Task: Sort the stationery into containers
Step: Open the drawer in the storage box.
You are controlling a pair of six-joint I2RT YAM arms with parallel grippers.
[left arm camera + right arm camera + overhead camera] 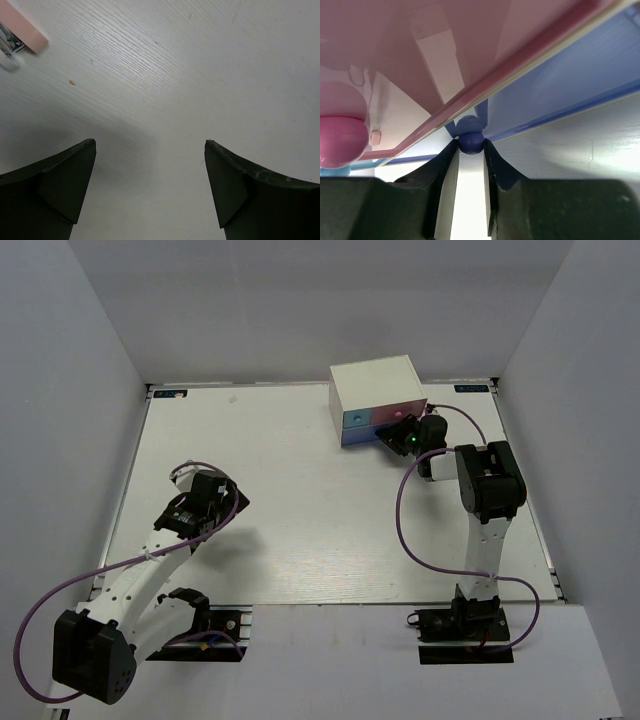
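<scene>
From above, the white box (375, 385) stood at the far right of the worktop (300, 530), its small blue front (354, 420) and pink front (400, 415) facing the arms. The right tool (392, 437) was pressed up against the lower part of that face, while the left tool (205, 502) hung over bare worktop on the left, well apart from the box. In the left wrist view, the left tool (150, 145) was released, its fingers (65, 175) spread wide above the pale surface; a tiny tan speck (72, 82) lay beyond them, and a pink-edged object (25, 31), too cropped to identify, sat in the upper left corner. In the right wrist view, the right tool (471, 150) was clenched on the round knob (471, 140) of the wide blue-purple front (560, 75), one finger touching each side. The pink knob (340, 141) bulged at the left edge, under the pink drawer.
</scene>
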